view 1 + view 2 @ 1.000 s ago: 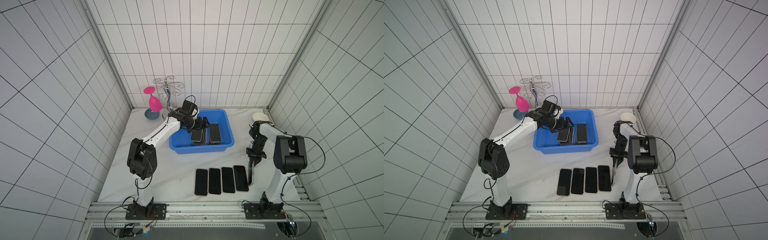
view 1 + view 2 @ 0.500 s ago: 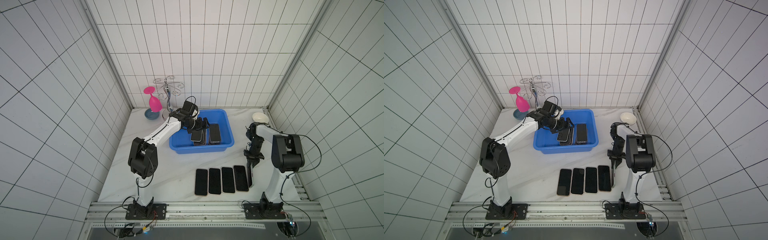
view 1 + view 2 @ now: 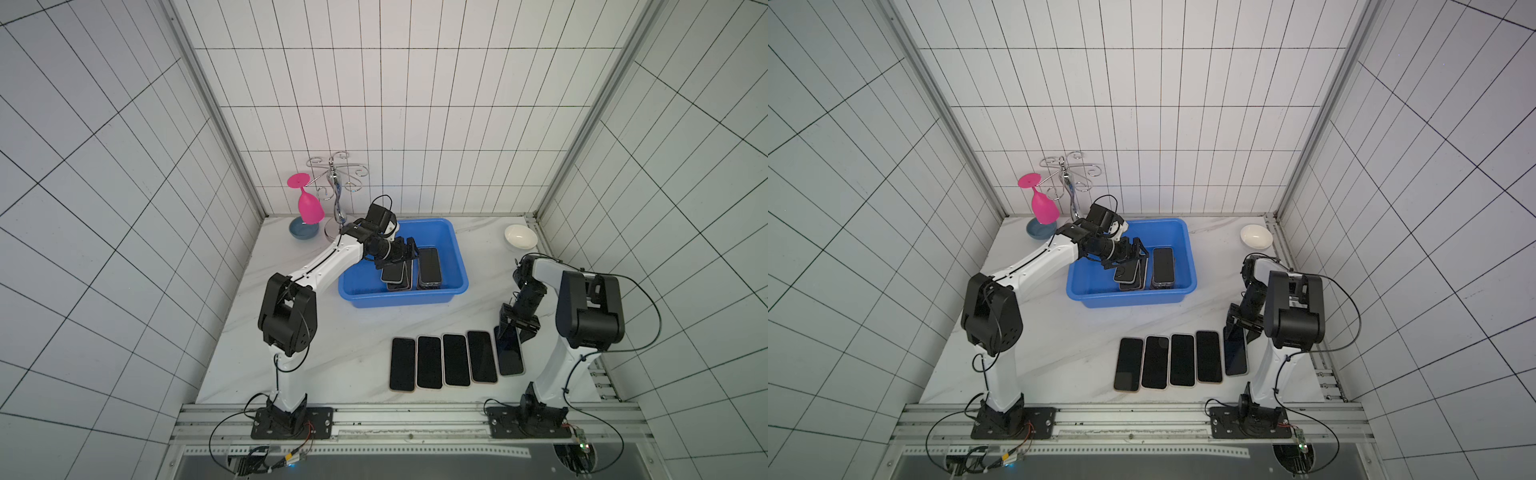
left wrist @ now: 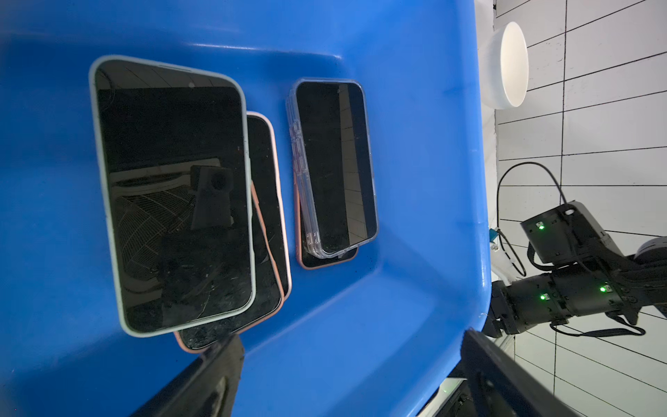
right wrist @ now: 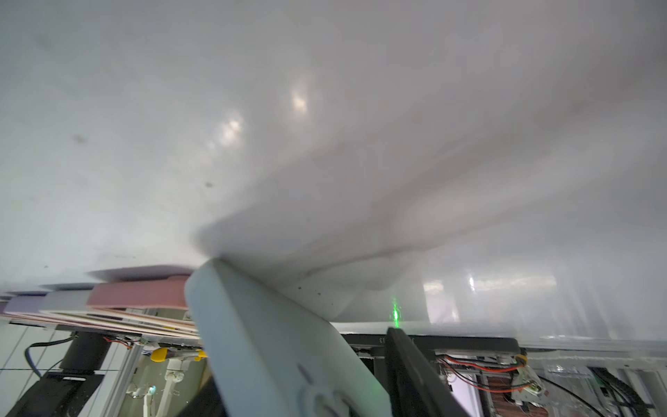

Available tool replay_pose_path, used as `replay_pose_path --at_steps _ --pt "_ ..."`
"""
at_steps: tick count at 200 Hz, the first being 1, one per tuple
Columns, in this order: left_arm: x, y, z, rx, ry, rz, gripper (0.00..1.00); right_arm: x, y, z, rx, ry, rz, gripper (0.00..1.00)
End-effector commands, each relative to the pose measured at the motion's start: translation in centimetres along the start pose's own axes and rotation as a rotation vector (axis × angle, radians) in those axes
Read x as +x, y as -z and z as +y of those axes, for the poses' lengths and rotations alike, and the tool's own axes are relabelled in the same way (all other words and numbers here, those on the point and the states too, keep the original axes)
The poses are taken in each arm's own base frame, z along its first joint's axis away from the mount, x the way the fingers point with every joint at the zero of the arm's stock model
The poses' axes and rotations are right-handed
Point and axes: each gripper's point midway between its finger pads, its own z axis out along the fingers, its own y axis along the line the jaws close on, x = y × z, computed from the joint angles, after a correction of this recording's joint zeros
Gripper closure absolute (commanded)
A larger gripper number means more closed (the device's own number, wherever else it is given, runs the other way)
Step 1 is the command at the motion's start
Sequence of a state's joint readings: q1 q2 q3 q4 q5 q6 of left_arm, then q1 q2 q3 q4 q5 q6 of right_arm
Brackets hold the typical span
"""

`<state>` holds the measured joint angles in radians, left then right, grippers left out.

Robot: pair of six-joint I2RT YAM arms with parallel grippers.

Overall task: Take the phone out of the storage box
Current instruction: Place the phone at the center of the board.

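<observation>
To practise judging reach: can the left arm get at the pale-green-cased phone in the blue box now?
Probably yes: the left gripper hangs open above the box, well above that phone, which lies topmost, uncovered.

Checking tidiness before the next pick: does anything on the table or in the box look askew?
Yes. The phone at the right end of the row is tilted under the right gripper, not flat like its four neighbours. In the storage box, the stacked phones are fanned unevenly.
</observation>
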<state>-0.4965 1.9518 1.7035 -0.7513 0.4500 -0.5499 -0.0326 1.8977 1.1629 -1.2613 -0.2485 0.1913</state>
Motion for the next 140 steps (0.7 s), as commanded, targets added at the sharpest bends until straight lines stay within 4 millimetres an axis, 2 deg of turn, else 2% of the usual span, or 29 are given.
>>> replay_pose_path --at_steps 1,16,31,46,67,83,101,117,132,140 --pt "0.3 -0.6 0.4 -0.002 -0.011 0.007 0.02 0.1 -0.9 1.3 -0.080 -0.008 0.023 0.41" --pt "0.5 -0.7 0.7 -0.011 -0.008 0.009 0.02 -0.6 -1.5 1.5 -0.092 -0.020 0.025 0.38" --pt "0.5 -0.6 0.7 -0.013 -0.009 0.010 0.02 -1.0 -2.0 1.7 -0.101 -0.039 0.040 0.28" --pt "0.5 -0.6 0.9 -0.022 -0.010 0.007 0.02 -1.2 -2.1 2.1 -0.130 -0.047 0.034 0.24" --pt "0.3 -0.2 1.1 -0.044 -0.016 -0.010 0.02 -1.0 -2.0 1.0 -0.119 -0.092 0.016 0.22" --pt "-0.3 0.3 1.4 -0.081 -0.017 -0.043 0.02 -1.2 -0.7 -0.8 -0.113 -0.155 -0.040 0.20" --pt "-1.1 0.7 2.4 -0.150 -0.004 -0.082 0.02 -1.6 1.9 -2.4 -0.123 -0.212 -0.127 0.15" --pt "-2.0 1.0 4.4 -0.275 0.019 -0.118 0.02 -1.8 3.8 -3.3 -0.110 -0.232 -0.170 0.07" --pt "-2.9 1.2 6.5 -0.401 0.027 -0.149 0.02 -1.9 4.8 -3.3 -0.116 -0.218 -0.184 0.06" --pt "-3.4 1.1 7.5 -0.451 0.025 -0.165 0.02 -2.1 5.5 -3.2 -0.111 -0.217 -0.205 0.02"
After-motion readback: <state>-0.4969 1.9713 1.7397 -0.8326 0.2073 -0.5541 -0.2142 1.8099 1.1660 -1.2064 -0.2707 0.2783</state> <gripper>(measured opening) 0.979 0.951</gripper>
